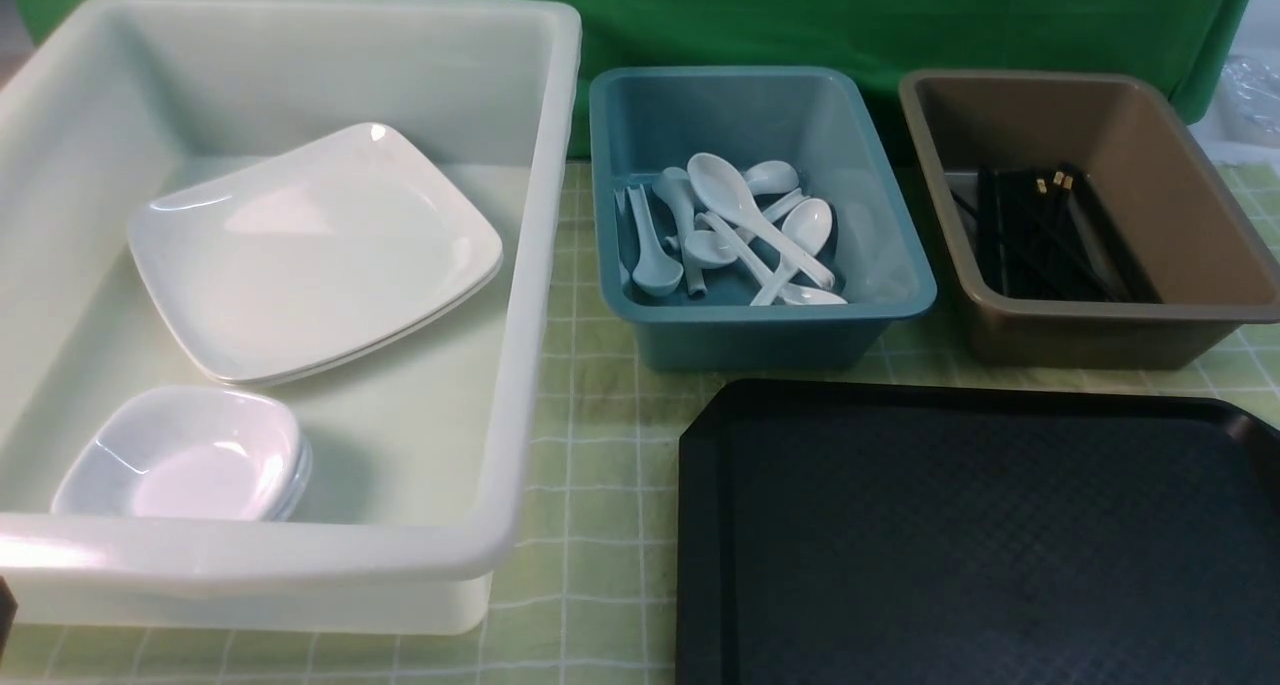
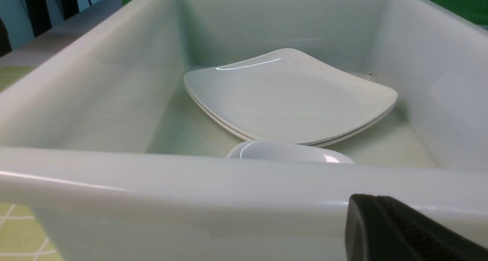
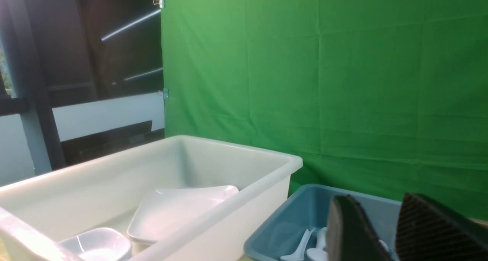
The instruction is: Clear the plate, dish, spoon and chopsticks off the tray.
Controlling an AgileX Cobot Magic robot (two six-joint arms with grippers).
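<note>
The black tray (image 1: 980, 535) fills the lower right of the front view, lying bare on the green checked cloth of the desk (image 1: 590, 525). The big white tub (image 1: 520, 385) takes up the left half of that view. In its lower left corner sit the small deep white dishes (image 1: 185, 455), stacked, and above them towards the middle lies the plate (image 1: 310, 250), the upper one of two stacked plates. At upper centre the blue tub (image 1: 905, 265) holds a heap of white spoons, the spoon (image 1: 760, 215) lying across the top of them. At upper right the brown tub (image 1: 1180, 205) holds the chopsticks (image 1: 1045, 235), black sticks with gold caps pointing away. A green backdrop (image 1: 800, 15) hangs behind.

Only a sliver of the left arm shows in the front view, at the lower left edge. In the left wrist view the left end effector (image 2: 404, 230) is only a dark tip at the lower right corner, just outside the white tub's near wall; its jaws are together and hold nothing. In the right wrist view the right end effector (image 3: 381, 234) stands at the lower right, jaws apart with a clear gap, nothing between them, in front of the blue tub
</note>
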